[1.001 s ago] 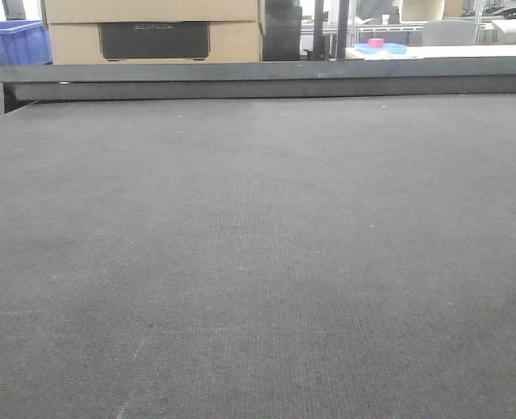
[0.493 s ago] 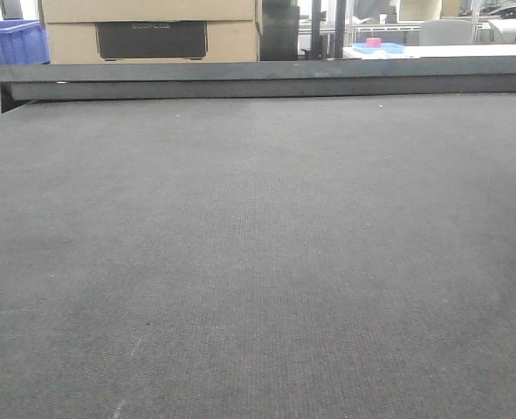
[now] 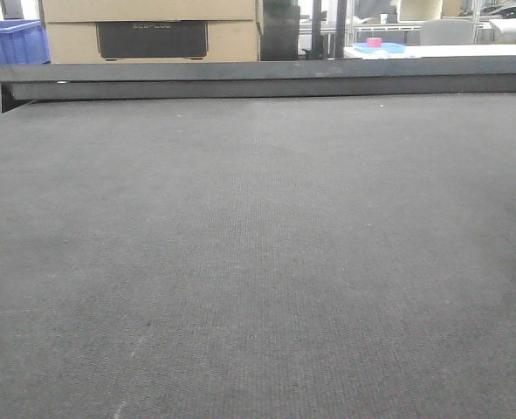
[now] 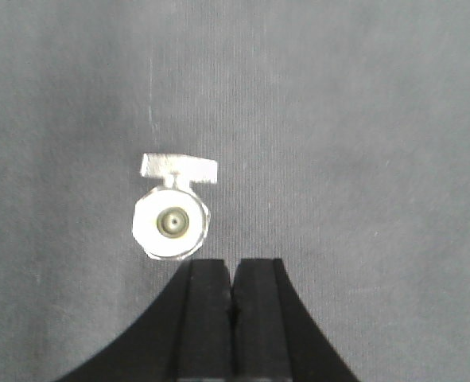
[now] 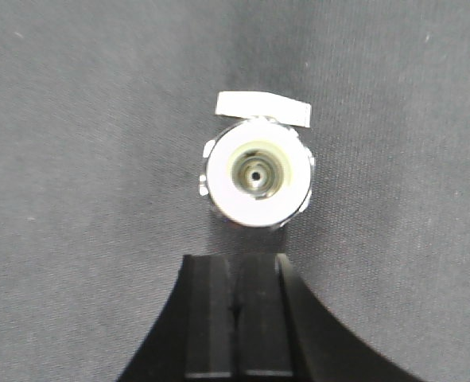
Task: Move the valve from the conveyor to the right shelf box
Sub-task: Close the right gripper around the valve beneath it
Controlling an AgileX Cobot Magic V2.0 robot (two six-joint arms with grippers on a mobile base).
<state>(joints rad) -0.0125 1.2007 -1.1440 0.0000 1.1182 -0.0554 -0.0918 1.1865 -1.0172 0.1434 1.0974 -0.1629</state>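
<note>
Silver valve on grey conveyor

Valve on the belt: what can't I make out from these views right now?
- Silvery round metal valve: absent from the front view; one valve or two across the wrist views, unclear.
- Right shelf box: in no view.
- Black left tool and black right tool: cut off by bottom edges.

The valve is silvery white; the conveyor dark grey, finely woven.
</note>
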